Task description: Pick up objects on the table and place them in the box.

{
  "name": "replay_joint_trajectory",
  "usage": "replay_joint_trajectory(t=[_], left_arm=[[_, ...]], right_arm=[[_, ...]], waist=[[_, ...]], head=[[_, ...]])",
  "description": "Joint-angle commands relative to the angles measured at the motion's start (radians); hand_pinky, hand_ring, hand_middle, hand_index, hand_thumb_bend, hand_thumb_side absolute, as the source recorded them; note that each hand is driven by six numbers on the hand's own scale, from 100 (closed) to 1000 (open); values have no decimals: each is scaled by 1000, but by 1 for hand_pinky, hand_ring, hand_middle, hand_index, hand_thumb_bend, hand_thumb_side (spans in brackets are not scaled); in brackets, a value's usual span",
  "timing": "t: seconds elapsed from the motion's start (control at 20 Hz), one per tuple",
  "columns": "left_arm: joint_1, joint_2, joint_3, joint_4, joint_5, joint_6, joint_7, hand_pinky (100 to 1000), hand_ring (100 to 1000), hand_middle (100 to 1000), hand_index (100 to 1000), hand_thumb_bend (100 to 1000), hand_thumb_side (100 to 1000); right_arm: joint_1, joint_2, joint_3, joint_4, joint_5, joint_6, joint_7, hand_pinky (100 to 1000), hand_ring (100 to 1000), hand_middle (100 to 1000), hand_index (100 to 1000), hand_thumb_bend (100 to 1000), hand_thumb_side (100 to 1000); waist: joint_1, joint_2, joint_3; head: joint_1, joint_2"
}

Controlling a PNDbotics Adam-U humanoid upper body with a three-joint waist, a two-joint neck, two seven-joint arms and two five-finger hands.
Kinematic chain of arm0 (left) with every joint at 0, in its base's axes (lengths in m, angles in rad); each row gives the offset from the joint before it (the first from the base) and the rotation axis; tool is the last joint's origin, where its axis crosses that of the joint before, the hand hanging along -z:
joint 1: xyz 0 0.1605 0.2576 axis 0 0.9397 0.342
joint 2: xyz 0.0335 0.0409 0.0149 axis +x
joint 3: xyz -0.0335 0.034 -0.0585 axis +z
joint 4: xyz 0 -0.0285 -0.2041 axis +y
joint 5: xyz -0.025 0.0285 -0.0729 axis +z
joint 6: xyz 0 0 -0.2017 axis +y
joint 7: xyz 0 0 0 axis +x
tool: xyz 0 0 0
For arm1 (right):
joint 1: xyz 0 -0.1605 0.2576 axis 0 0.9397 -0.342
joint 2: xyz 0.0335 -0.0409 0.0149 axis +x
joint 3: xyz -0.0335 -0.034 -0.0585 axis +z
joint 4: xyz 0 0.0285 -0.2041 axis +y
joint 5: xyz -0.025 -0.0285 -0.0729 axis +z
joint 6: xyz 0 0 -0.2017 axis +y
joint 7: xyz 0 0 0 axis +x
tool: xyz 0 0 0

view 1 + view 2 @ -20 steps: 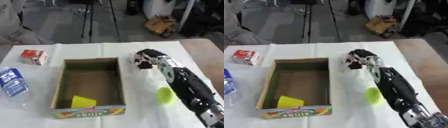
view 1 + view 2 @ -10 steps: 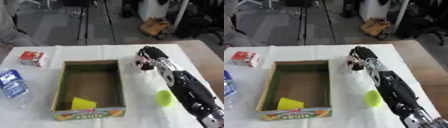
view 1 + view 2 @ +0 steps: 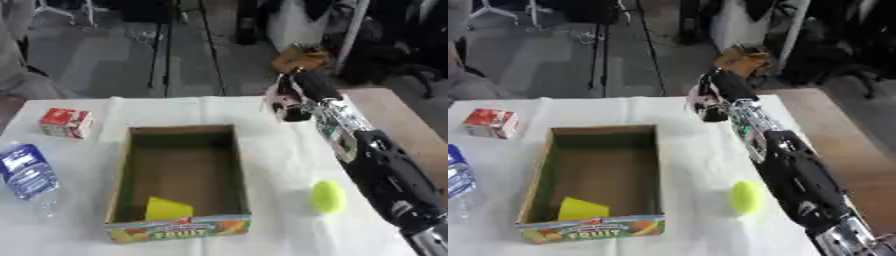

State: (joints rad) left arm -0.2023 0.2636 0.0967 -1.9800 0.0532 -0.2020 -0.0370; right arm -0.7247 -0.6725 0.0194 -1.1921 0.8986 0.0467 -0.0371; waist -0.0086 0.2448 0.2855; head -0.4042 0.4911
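Note:
My right hand (image 3: 302,90) reaches far across the table, past the box's back right corner, with its fingers curled above the cloth. The open cardboard fruit box (image 3: 180,227) sits in the middle and holds a yellow cup (image 3: 167,209) at its near end. A yellow-green ball (image 3: 327,196) lies right of the box beside my forearm. At the far left stands a red and white carton (image 3: 65,122). A clear plastic bottle with a blue label (image 3: 28,173) lies along the left edge. My left hand is out of sight.
A white cloth (image 3: 271,165) covers the table, with bare wood (image 3: 395,117) at the right side. Beyond the far edge are a tripod (image 3: 166,45), a cardboard box on the floor (image 3: 299,59) and chairs.
My right hand has risen and moved farther away. The whole view has also shifted, so the camera moved.

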Motion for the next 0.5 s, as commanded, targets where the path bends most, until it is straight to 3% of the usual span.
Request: replay_joint_trajectory(t=[0.05,0.4,0.5], left_arm=[[-4,22,13,-20,3,5,3,486,856,834,825,396,854],[-4,23,15,-20,3,11,5,487,856,834,826,400,852],[-5,22,14,-20,5,11,5,488,855,834,825,403,849]], right_arm=[[-8,-53,-7,-104,-51,6,-3,270,341,335,437,320,100],[9,-72,77,-427,-262,18,99,269,339,334,439,294,100],[6,-60,122,-512,-319,13,145,269,338,330,446,242,100]], waist=[[-3,-29,-6],[-11,-44,-18],[-12,-49,-18]], head=[[6,9],[14,17],[13,20]])
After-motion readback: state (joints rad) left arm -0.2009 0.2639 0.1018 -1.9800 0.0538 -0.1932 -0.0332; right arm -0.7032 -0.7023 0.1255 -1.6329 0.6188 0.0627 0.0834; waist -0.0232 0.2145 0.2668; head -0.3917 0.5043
